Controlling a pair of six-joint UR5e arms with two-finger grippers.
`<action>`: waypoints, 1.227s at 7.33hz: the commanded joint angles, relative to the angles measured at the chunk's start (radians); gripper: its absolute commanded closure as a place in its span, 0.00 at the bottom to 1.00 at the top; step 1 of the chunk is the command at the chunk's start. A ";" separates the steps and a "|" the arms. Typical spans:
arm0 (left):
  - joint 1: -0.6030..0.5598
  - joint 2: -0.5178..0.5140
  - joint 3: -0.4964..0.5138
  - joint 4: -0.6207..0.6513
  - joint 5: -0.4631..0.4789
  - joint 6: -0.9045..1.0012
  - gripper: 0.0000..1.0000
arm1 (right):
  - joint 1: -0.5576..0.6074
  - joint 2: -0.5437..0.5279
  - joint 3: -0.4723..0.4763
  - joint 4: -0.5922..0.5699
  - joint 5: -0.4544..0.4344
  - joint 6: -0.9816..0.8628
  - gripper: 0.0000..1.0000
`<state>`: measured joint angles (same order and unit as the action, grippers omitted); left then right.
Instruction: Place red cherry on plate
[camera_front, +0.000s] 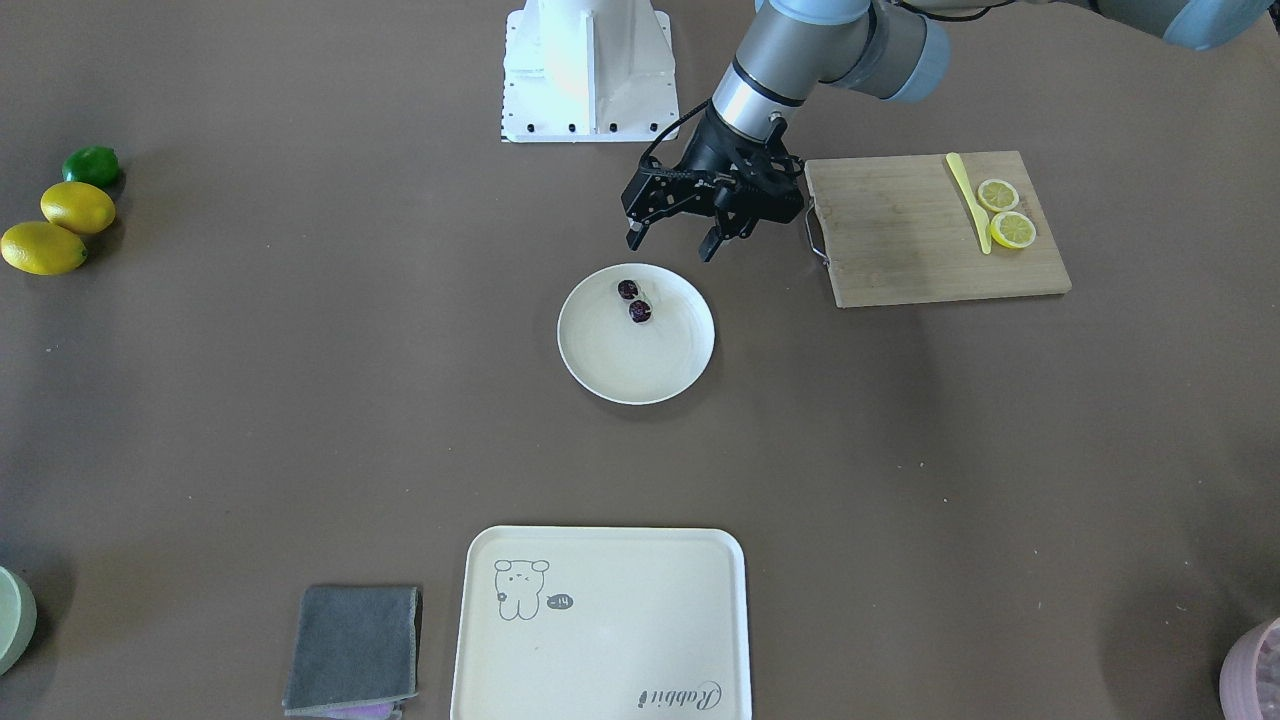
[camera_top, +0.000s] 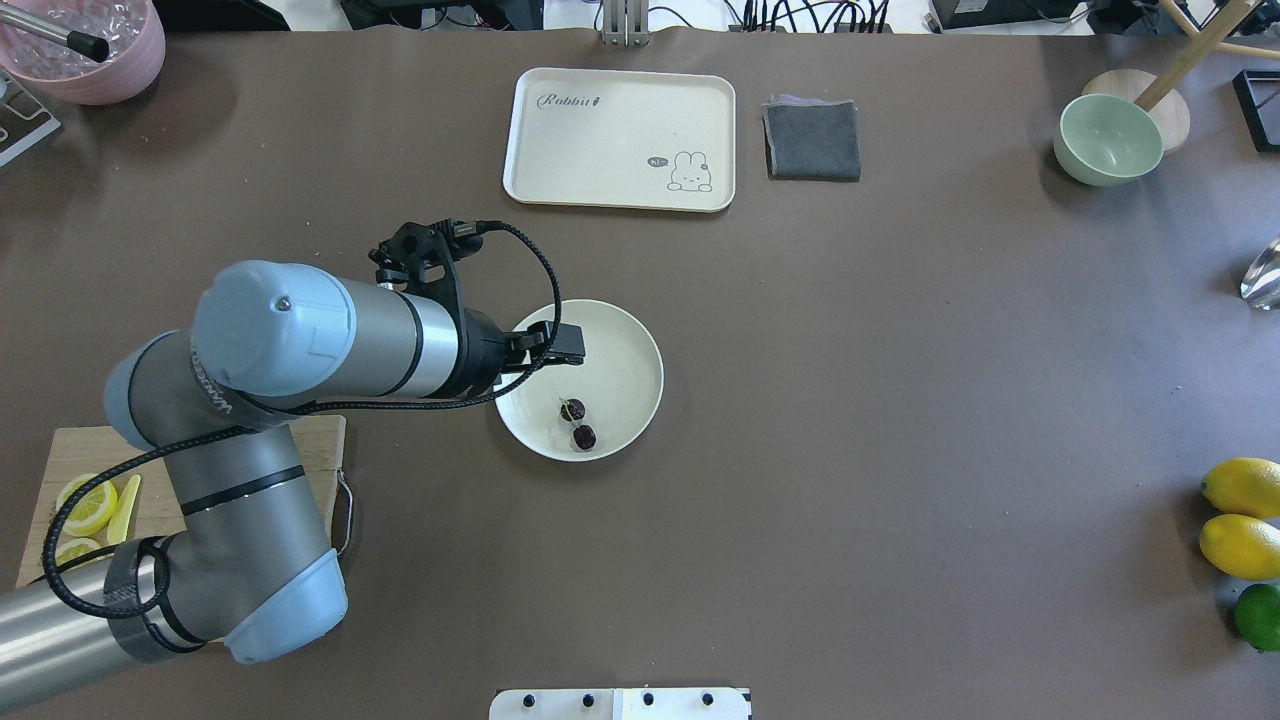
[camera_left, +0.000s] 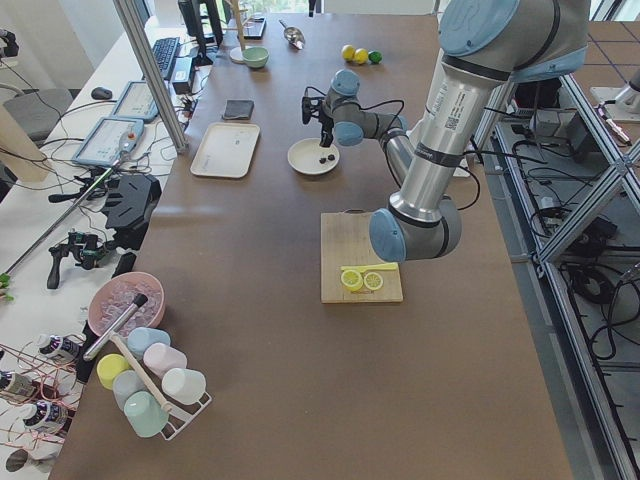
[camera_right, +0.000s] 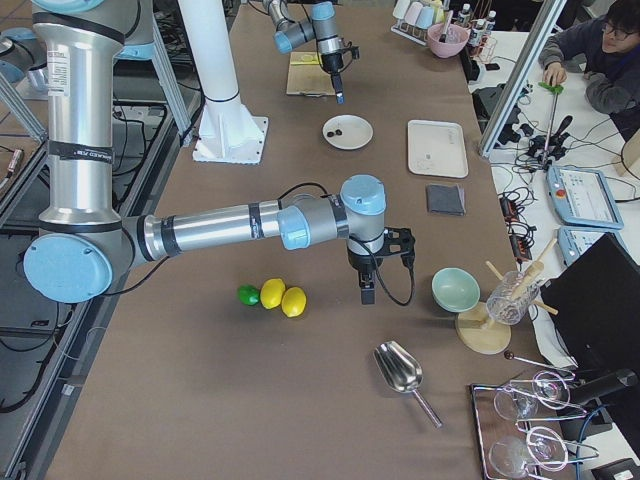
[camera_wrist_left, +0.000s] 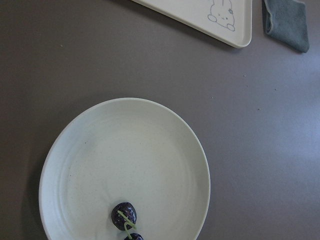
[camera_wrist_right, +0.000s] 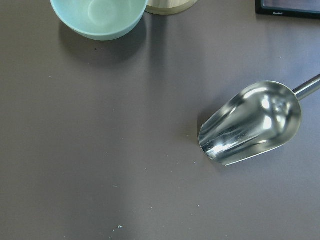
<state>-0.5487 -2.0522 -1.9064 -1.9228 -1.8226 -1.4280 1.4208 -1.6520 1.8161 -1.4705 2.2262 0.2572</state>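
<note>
The red cherry (camera_front: 634, 301), a pair of tiny dark berries joined by a green stem, lies on the round cream plate (camera_front: 640, 365) near the plate's robot-side rim. It also shows in the overhead view (camera_top: 578, 424) and at the bottom of the left wrist view (camera_wrist_left: 125, 217). My left gripper (camera_front: 672, 244) hangs open above the plate's edge, fingers spread and nothing between them. My right gripper (camera_right: 365, 290) shows only in the exterior right view, near the lemons, and I cannot tell its state there.
A wooden board (camera_front: 900, 240) with lemon slices (camera_front: 1005, 212) and a yellow knife lies beside the left arm. A cream tray (camera_front: 600, 640) and grey cloth (camera_front: 355, 648) sit across the table. A green bowl (camera_top: 1108, 138), metal scoop (camera_wrist_right: 252, 122), lemons and lime (camera_top: 1265, 619) are at the right end.
</note>
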 joint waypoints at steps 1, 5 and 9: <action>-0.203 0.013 -0.116 0.335 -0.215 0.271 0.02 | 0.035 -0.032 -0.015 -0.007 0.015 -0.149 0.00; -0.662 0.161 -0.203 0.769 -0.328 1.047 0.02 | 0.116 -0.045 -0.146 -0.004 0.073 -0.450 0.00; -1.038 0.345 -0.007 0.768 -0.386 1.606 0.02 | 0.116 -0.043 -0.146 0.002 0.072 -0.446 0.00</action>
<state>-1.4927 -1.7248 -2.0021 -1.1617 -2.1743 0.0275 1.5368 -1.6962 1.6710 -1.4699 2.2987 -0.1899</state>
